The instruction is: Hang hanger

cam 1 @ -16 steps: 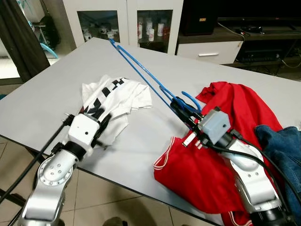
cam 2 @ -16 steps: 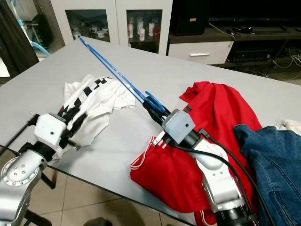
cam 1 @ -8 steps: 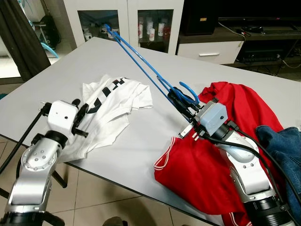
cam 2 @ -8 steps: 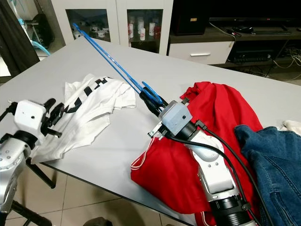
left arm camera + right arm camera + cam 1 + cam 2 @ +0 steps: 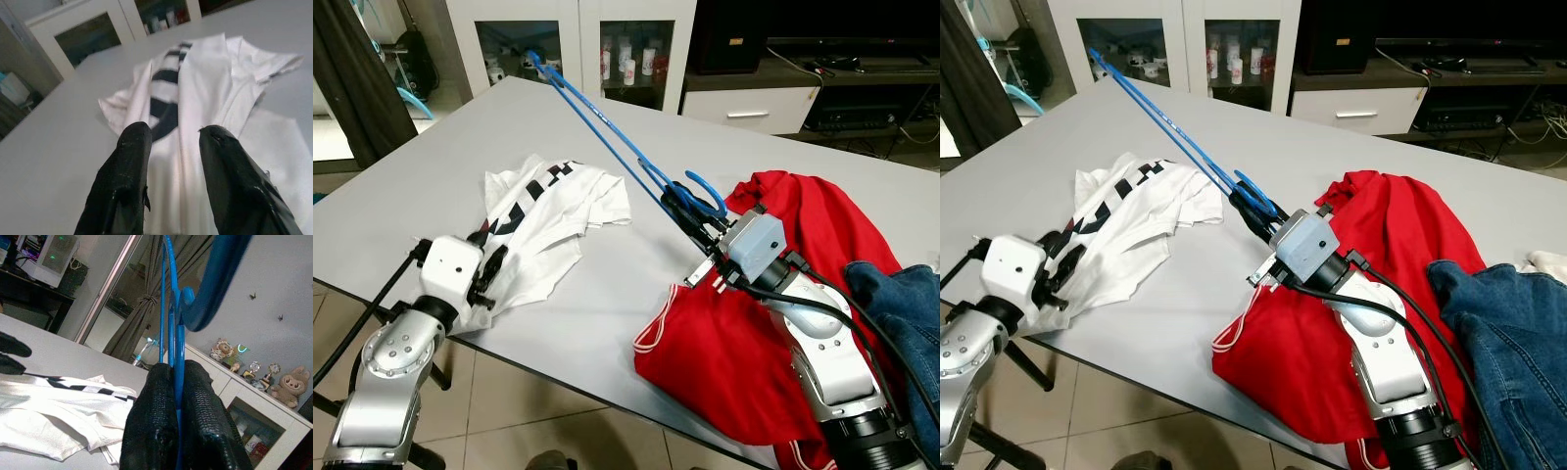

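Observation:
A blue hanger (image 5: pixel 597 113) slants up over the grey table (image 5: pixel 411 186) toward the far left. My right gripper (image 5: pixel 693 213) is shut on it just below its hook (image 5: pixel 703 188); the right wrist view shows both fingers (image 5: pixel 195 396) pressed on the blue wire. A white shirt with black checks (image 5: pixel 558 201) lies crumpled at the table's left. My left gripper (image 5: pixel 494 264) is open at the shirt's near edge, low over the cloth. In the left wrist view its fingers (image 5: pixel 134 147) are spread with the white cloth (image 5: pixel 205 83) lying under and beyond them.
A red garment (image 5: pixel 803 225) lies under and right of my right arm, hanging over the near table edge. Blue jeans (image 5: pixel 906 304) are piled at the far right. A white glass-door cabinet (image 5: pixel 578 39) and a low TV stand (image 5: pixel 754 103) stand behind the table.
My left gripper pulled back left off the shirt, then came down again at the shirt's near edge. The right gripper lifted the hanger slightly and now holds still.

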Tool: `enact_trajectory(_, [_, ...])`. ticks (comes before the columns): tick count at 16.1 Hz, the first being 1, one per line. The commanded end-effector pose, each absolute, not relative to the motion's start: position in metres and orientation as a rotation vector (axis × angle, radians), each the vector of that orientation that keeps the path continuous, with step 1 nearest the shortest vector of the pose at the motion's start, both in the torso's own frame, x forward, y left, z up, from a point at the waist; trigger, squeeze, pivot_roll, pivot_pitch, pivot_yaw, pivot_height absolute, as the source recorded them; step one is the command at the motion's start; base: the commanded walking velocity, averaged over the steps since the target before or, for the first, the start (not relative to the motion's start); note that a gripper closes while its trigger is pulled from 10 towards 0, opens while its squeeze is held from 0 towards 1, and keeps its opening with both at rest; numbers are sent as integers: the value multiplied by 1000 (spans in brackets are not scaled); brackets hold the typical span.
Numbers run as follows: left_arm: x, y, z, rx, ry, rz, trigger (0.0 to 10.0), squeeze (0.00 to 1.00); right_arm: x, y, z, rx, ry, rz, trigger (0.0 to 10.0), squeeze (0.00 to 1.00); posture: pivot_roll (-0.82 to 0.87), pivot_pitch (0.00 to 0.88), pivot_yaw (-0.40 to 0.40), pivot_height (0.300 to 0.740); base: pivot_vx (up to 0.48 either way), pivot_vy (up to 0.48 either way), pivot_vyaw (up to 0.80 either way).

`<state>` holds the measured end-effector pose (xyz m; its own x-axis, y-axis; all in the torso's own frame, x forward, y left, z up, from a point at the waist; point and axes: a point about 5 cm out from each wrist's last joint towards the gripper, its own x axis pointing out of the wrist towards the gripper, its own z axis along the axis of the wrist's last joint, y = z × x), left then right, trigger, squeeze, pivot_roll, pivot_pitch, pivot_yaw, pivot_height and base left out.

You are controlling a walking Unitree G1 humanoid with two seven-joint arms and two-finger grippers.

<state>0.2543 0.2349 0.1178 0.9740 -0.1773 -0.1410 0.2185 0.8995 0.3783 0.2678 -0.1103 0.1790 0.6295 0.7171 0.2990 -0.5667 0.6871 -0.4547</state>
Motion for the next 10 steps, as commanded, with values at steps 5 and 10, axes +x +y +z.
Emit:
enact_trajectory(5, [255,236,103,347,155,-234,10000,0,267,-106,184,-332,-501,774,10000,0,52,9,-15,740,0,0,0])
enact_trajectory(10, [247,222,105,347,115,-432,10000,1000,266,-107,184,-332,-504,759,10000,0,46,7,-10,740,0,0,0])
